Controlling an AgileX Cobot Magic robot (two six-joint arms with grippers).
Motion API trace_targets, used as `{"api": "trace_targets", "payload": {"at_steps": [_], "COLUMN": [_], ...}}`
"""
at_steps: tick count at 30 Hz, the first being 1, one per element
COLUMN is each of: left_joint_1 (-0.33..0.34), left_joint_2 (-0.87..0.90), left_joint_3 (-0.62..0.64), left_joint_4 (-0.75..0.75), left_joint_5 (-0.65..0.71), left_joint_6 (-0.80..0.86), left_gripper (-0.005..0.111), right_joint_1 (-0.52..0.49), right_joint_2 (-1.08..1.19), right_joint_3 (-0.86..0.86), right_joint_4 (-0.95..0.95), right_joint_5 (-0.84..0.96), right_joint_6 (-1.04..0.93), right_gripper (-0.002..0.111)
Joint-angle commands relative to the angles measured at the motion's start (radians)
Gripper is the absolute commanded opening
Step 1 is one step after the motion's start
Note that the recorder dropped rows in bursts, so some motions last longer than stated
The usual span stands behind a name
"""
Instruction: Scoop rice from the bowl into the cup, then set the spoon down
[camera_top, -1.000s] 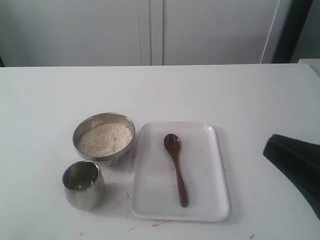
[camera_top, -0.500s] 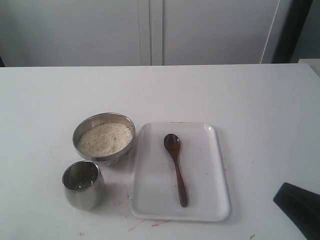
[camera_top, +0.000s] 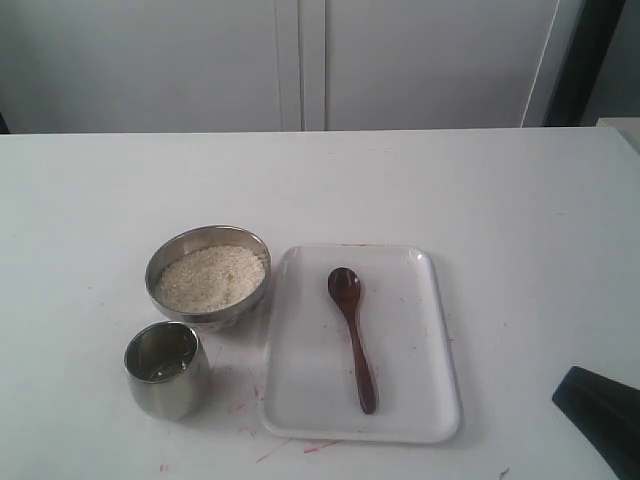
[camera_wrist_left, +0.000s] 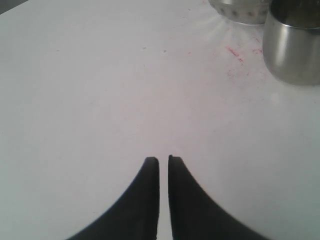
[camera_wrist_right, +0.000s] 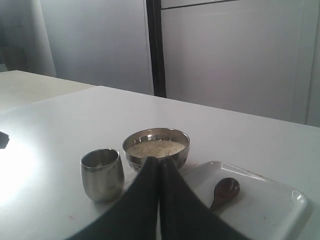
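Finds the right arm (camera_top: 603, 412) much reduced in the exterior view compared with one second ago: then reaching in from the right edge, level with the tray (camera_top: 420, 395), now only a dark tip in the lower right corner, well apart from everything. Sees no change elsewhere: the spoon (camera_top: 353, 340) lying flat on the tray at the same place, head toward the far side, handle toward the near edge. Sees the bowl (camera_top: 212, 317) just beside the tray on its left, filled with the rice (camera_top: 210, 276), and the cup (camera_top: 168, 385) standing upright near the bowl on the desk (camera_top: 400, 180). Cannot tell about rice inside the cup, because of the shiny reflections.

Reads this as a withdrawal, not an approach. With the spoon alone on the tray and no claw near it, means either scooping not yet begun or the spoon already put down; cannot decide between the two.

Shows the right claw (camera_wrist_right: 160, 160) well above the desk, pointing toward the bowl and the cup, fingers pressed together, gripping nothing. Shows the left claw (camera_wrist_left: 163, 159) low above bare desk, with the cup well ahead of it, fingers almost together with only a thin slit between, empty also
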Motion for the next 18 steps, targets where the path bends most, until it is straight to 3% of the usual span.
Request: {"api": "trace_targets", "payload": {"at_steps": [1, 18], "left_joint_1": [-0.004, -0.004], "left_joint_2": [0.007, 0.007], "left_joint_3": [0.009, 0.009], "left_joint_4": [-0.006, -0.006], "left_joint_5": [0.048, 0.048], "left_joint_6": [-0.006, -0.006], "left_gripper": [0.014, 0.014], "right_joint_1": [-0.005, -0.005], "right_joint_2": [-0.004, -0.004], "right_joint_3": [0.005, 0.005], "right_joint_4": [-0.003, -0.003], "right_joint_5": [0.004, 0.036], "right_joint_6": [0.001, 0.001], "right_gripper": [0.0, 0.0]}}
